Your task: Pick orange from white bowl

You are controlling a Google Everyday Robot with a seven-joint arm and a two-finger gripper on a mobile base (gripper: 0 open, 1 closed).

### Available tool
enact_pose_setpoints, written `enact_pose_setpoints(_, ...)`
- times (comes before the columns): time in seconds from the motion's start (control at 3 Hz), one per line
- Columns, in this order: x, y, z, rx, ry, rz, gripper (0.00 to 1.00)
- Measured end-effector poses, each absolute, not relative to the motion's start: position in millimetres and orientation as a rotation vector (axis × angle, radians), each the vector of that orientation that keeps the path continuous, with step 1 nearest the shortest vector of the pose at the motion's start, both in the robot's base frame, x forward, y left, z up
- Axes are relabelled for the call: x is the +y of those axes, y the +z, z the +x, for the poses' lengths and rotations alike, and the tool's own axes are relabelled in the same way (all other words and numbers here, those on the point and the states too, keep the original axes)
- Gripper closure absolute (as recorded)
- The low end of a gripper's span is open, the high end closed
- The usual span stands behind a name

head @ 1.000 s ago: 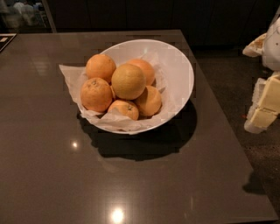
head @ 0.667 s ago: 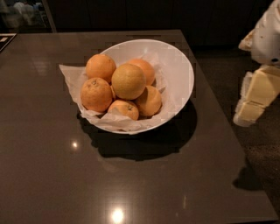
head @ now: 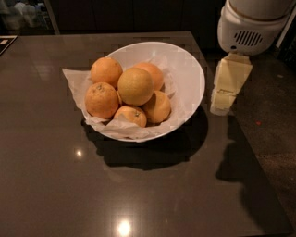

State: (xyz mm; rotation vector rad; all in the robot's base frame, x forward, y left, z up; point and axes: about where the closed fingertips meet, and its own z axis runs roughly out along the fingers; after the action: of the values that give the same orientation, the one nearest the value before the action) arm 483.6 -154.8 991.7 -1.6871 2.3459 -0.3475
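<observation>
Centrally, large round pale-yellowish orange [head: 135, 86] tops pile, no long axis; six fruits, one glossy white bowl [head: 190, 69]; cream gripper [head: 222, 105] upper right, grasp indeterminable

The gripper [head: 221, 104] hangs just right of the white bowl [head: 187, 69] — the arm [head: 249, 23] above it is cut off by the top edge. In the bowl, the orange [head: 135, 86] hides parts of at least 2 other fruits [head: 156, 74]. The paper [head: 76, 78] slips under them, still in sight around them. Far behind the bowl, to its left, dim shapes [head: 23, 11] are too blurry to name.
</observation>
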Motion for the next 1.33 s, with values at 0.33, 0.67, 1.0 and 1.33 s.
enact_pose_setpoints(0.33, -154.7, 991.8, 483.7, 2.345, -0.347, -1.687, 0.00)
enact_pose_setpoints(0.67, -141.9, 987.1, 493.4, 2.339, -0.304, -1.712, 0.00)
enact_pose_setpoints(1.0, -125.8, 978.4, 505.7, 2.322, -0.281, -1.781, 0.00)
enact_pose_setpoints(1.33, -109.4, 966.6, 514.1, 2.294, -0.250, -1.856, 0.00)
